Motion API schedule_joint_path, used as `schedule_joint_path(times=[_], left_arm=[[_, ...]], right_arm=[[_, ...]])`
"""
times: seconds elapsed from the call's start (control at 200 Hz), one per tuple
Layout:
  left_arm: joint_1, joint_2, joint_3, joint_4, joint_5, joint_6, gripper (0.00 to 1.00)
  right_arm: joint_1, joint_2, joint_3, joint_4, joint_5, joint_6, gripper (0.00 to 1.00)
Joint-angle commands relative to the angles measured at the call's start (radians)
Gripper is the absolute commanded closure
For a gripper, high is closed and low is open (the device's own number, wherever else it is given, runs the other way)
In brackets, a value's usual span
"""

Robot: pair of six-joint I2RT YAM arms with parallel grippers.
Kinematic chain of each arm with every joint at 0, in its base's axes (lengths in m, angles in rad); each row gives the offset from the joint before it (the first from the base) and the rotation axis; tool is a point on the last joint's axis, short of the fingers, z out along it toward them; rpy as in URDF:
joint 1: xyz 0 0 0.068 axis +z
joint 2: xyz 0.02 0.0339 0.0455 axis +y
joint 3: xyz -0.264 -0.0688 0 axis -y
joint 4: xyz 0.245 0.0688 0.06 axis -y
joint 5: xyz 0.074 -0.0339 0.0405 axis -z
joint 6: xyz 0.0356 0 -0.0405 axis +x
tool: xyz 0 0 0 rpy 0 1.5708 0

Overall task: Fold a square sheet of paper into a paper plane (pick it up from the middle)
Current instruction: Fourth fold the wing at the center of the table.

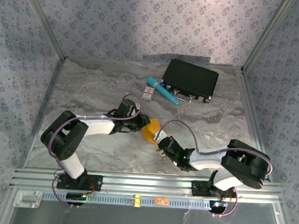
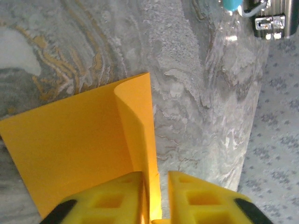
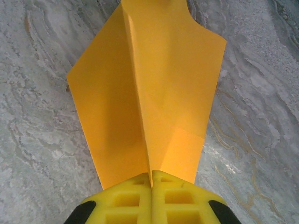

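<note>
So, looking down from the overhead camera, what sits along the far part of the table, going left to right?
small white-and-red card → teal pen → black case

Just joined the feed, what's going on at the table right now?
Both arms meet mid-table at the orange sheet of paper, partly folded with a raised centre ridge. The right end effector is shut on that ridge. The left end effector sits at a curled-up edge, jaws slightly apart, so probably not gripping. The black case, teal pen and small card lie farther back, untouched.
</note>
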Motion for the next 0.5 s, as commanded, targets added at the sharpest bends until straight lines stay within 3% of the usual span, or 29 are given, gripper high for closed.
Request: schedule_joint_path(times=[0.0, 0.185, 0.495], left_arm=[[0.010, -0.058, 0.008, -0.032, -0.014, 0.021, 0.66], [0.020, -0.112, 0.003, -0.108, -0.064, 0.051, 0.45], [0.034, -0.148, -0.003, -0.149, -0.086, 0.066, 0.42]], right_arm=[[-0.019, 0.008, 0.001, 0.018, -0.048, 0.050, 0.98], [-0.075, 0.001, -0.001, 0.046, -0.188, 0.095, 0.98], [-0.217, 0.001, 0.023, 0.020, -0.481, 0.210, 0.98]])
